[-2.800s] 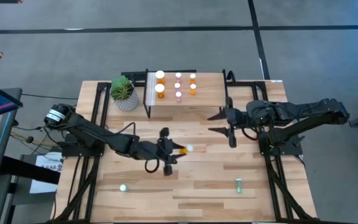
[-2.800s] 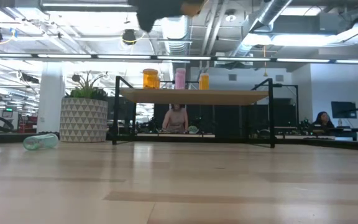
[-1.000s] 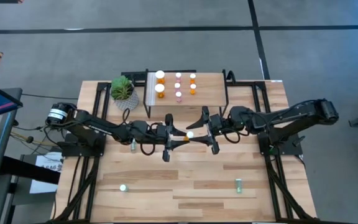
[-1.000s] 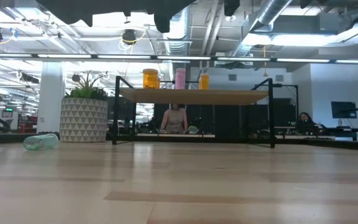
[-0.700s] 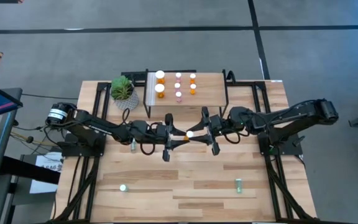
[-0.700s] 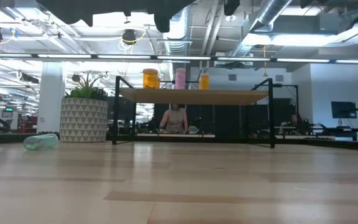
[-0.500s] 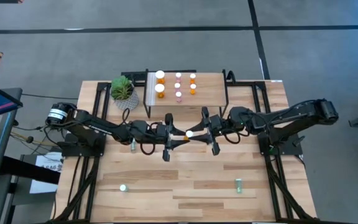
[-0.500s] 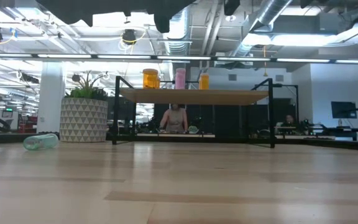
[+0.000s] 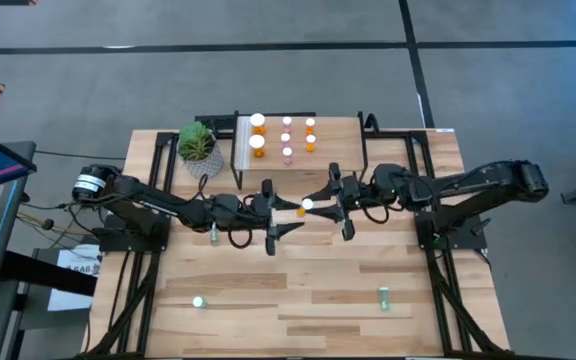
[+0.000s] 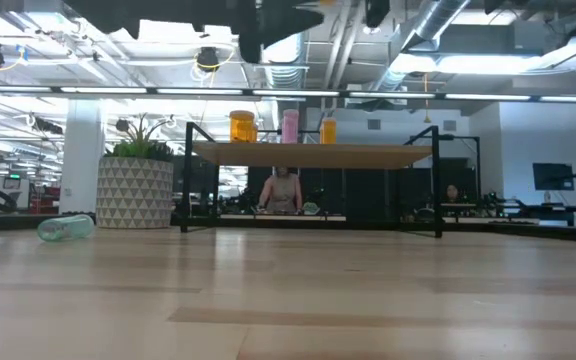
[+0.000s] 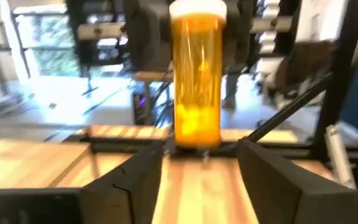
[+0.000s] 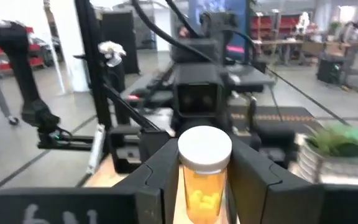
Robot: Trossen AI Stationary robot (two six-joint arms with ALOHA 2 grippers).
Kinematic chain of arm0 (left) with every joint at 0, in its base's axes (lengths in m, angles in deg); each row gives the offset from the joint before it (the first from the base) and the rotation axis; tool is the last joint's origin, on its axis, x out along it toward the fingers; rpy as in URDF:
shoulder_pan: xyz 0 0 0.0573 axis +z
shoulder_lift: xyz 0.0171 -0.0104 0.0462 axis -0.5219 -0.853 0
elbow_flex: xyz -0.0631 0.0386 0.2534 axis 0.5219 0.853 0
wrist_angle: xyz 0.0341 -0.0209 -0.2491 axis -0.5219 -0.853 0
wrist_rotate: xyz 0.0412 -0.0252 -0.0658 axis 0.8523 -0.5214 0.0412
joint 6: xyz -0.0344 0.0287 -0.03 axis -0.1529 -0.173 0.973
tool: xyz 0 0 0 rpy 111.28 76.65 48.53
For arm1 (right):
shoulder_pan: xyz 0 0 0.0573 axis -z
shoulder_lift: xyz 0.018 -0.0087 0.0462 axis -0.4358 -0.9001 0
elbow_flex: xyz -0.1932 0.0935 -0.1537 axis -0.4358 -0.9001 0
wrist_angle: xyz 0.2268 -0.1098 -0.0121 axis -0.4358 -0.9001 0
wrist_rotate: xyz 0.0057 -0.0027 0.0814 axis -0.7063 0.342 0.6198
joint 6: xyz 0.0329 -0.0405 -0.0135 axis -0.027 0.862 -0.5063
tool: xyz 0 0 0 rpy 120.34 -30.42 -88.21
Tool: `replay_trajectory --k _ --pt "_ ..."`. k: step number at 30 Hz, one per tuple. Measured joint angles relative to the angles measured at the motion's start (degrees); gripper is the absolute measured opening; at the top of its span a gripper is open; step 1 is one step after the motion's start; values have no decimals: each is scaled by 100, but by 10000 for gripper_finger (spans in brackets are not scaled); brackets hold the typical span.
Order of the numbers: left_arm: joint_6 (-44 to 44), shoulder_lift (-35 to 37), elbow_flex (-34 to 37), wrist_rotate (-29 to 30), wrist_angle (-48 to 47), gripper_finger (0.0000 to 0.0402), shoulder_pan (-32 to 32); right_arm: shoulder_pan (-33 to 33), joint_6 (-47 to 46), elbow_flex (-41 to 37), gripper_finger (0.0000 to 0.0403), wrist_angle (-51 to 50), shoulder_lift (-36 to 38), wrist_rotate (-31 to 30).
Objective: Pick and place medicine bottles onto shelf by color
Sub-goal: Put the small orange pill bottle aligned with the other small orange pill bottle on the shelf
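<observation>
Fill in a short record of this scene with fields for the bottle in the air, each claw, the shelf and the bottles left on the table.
bottle in air: orange bottle, white cap, between both claws above the table
right claw: closed on the orange bottle below its cap
left claw: open, fingers apart on either side of the bottle's base
shelf: holds upright orange and pink bottles
bottles left on table: green bottle near the front left, another green bottle near the front right
</observation>
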Motion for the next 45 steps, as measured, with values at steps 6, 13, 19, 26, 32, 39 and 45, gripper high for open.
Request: replay_trajectory --k 6,13,19,26,32,39,45 --pt "-158 544 -2 478 -801 239 47 467 0 0 136 -551 303 -2" --pt "-361 1210 166 758 -1437 245 -21 1290 2 1 136 -910 278 -28" --pt "-385 1599 1181 989 123 245 -82 1893 17 12 138 -990 21 -32" --pt "-22 1679 1857 955 1199 245 -80 2322 123 0 140 -951 -471 -31" --pt "17 1678 1871 843 1180 245 -93 2491 157 0 140 -707 -995 -31" --pt "17 1678 1871 832 1068 245 -91 2513 257 0 140 -638 -1232 -47" --pt "-6 1678 1871 830 1073 245 -91 2518 308 0 140 -628 -1233 -164"
